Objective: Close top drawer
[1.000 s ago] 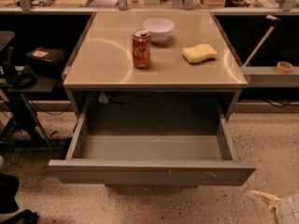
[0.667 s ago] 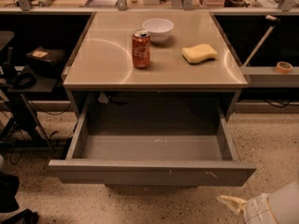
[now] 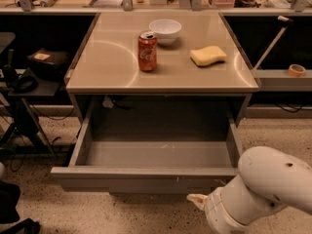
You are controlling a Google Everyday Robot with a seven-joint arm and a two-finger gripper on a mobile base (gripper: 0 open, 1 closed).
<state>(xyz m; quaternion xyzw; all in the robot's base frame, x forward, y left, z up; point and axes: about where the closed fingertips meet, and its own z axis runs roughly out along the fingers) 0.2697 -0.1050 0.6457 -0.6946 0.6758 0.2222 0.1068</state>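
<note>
At the left edge of the frame I see a dark side shelf (image 3: 36, 84) with a black box (image 3: 47, 62) on it, and black cables hanging below it toward the speckled floor (image 3: 122, 216).

In the middle stands the table (image 3: 107, 65), its beige top catching the light. A red soda can (image 3: 147, 51) stands upright left of centre. A white bowl (image 3: 165, 31) sits just behind it and slightly to its right, close to the can though I cannot tell if they touch. A yellow sponge (image 3: 208, 55) lies flat further right, apart from both.

Under the tabletop, the top drawer (image 3: 141, 178) is pulled far out toward the bottom of the frame. Its grey front runs nearly the full width of the table, with small white scratch marks right of centre. Its inside floor and both side walls are in plain view.

Lower right, the white arm (image 3: 265, 189) fills the corner. The gripper (image 3: 196, 200) shows as a pale tip pointing left, just below the drawer front's right part and near it. The gripper is open; I cannot tell whether it touches the drawer.

At the far right, a roll of tape (image 3: 296, 70) lies on a grey ledge (image 3: 273, 77), with a thin rod (image 3: 269, 47) leaning above it.
</note>
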